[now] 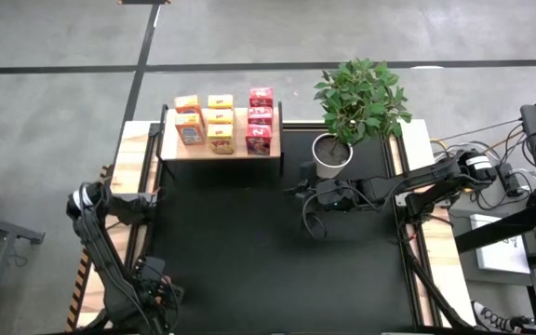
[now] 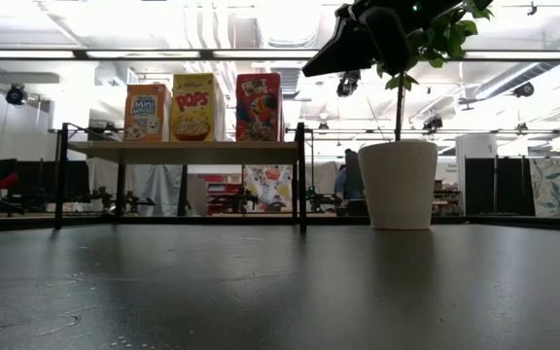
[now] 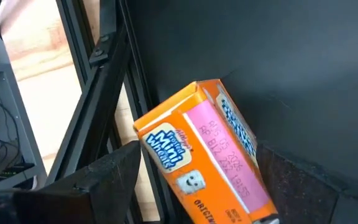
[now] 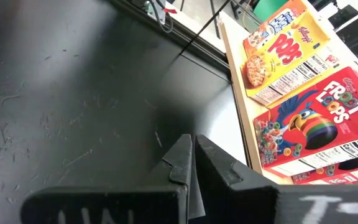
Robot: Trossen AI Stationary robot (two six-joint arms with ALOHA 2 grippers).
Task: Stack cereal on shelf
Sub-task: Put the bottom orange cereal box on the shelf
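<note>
Left wrist view: an orange cereal box [image 3: 204, 155], pink-sided, sits clamped between the left gripper's [image 3: 191, 180] spread fingers, its lower end cut off. Right gripper [image 4: 194, 155] is closed, empty.

**Boxes lined up on the shelf, my arms on either side**

Along the table's far edge, toward its left corner, my shelf [image 1: 221, 147] carries the cereal [image 1: 220, 123] in three rows: orange, yellow and red. The potted plant [image 1: 356, 102] stands just right of it. My right gripper [image 1: 311, 197] hangs over the black mat [image 1: 249, 261] beside the pot. My left gripper [image 1: 154, 282] sits at the near left corner.
</note>
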